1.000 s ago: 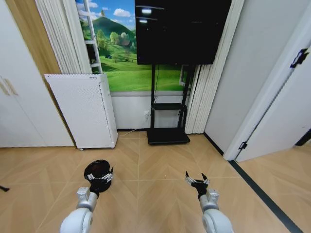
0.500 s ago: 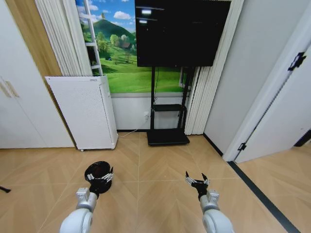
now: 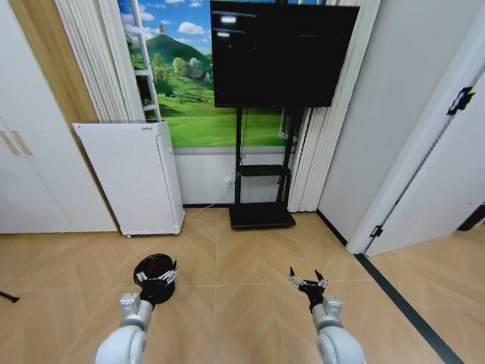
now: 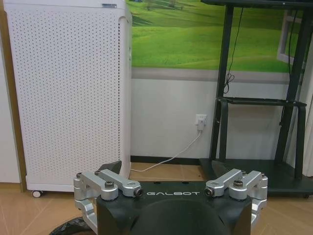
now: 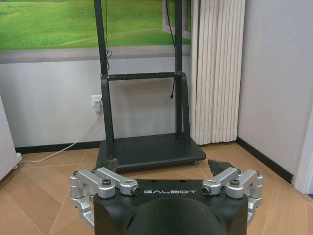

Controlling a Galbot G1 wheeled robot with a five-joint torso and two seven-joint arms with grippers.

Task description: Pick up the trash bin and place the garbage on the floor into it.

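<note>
The left gripper [image 3: 157, 277] hangs over the trash bin [image 3: 151, 267], jaws spread wide, gripping nothing. The right gripper [image 3: 306, 281] hovers wide above bare floor [image 3: 250, 258].

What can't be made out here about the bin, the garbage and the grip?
- Left gripper over the trash bin, head view: contact too small to judge.
- Left wrist view: gripper body hides nearly all of the bin.
- Bin contents: dark interior.
- Right gripper: open, holding nothing.
</note>
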